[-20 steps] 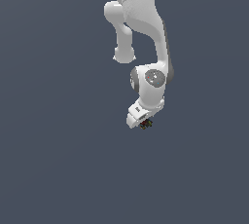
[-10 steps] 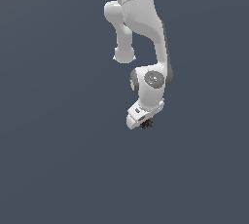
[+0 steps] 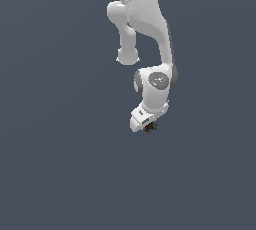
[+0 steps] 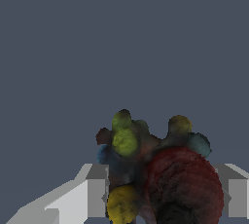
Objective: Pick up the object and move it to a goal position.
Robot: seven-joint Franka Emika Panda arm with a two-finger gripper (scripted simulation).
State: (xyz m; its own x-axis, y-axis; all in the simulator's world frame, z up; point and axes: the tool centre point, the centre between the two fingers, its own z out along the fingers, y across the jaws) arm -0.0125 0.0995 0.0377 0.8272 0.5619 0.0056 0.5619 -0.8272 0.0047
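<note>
White gripper (image 3: 148, 125) closed on the object (image 3: 150, 127), a dark speckled clump held between its fingers (image 4: 87, 196). Carry step, by my reading; next needs steady transport to the goal, which isn't visible.

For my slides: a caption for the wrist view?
Wrist view: gripper fingers flank a dark, multicoloured clump against plain grey.

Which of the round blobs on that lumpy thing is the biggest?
The dark red one, low on the clump between the end effector's fingers. It dwarfs the small yellow-green blob and teal blob beside it.
</note>
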